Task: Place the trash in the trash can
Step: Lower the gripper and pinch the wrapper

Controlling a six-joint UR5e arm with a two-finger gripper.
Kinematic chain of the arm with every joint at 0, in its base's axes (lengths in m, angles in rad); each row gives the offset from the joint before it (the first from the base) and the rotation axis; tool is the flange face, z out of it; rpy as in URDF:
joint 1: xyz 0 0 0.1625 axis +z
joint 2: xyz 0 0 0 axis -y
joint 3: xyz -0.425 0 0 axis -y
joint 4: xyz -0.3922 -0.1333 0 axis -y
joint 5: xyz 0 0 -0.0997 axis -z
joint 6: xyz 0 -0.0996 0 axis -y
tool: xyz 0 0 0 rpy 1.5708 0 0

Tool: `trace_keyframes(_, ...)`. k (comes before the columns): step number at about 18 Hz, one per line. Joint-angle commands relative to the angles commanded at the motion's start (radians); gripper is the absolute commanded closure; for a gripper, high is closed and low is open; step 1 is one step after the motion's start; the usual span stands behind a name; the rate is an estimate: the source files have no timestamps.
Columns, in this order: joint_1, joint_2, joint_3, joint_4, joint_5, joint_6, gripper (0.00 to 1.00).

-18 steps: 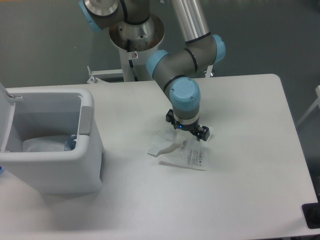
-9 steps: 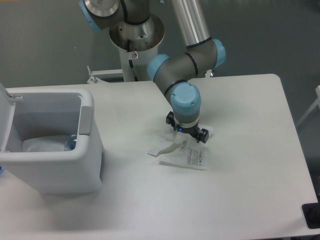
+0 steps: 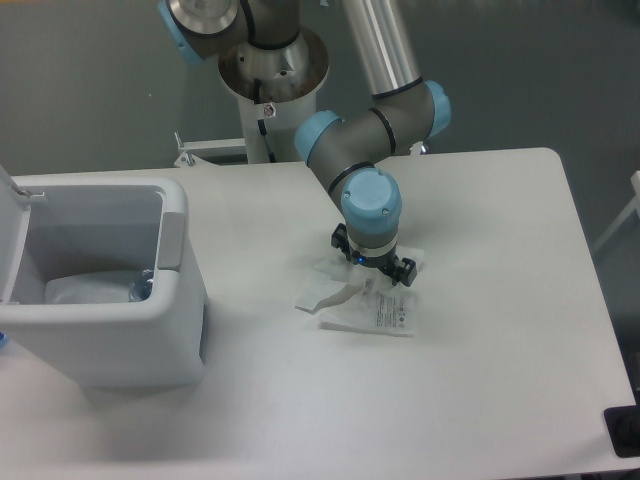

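The gripper [image 3: 375, 272] is low over the thin white wrinkly plastic wrapper with small black text [image 3: 372, 303]; its fingers are open.

The wrapper lies flat on the white surface [image 3: 480, 380], near the middle. The clear plastic bottle [image 3: 140, 284] lies inside the boxy pale grey-white plastic trash can [image 3: 130, 330] at the left, whose hinged lid [image 3: 12, 235] stands open.
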Motion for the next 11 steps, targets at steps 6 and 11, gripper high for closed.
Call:
trace_keyframes(6,-0.002,0.020,0.005,-0.009,0.000,0.000,0.78)
trace_keyframes(11,0.000,0.061,0.005,-0.038,-0.009,-0.040,1.00)
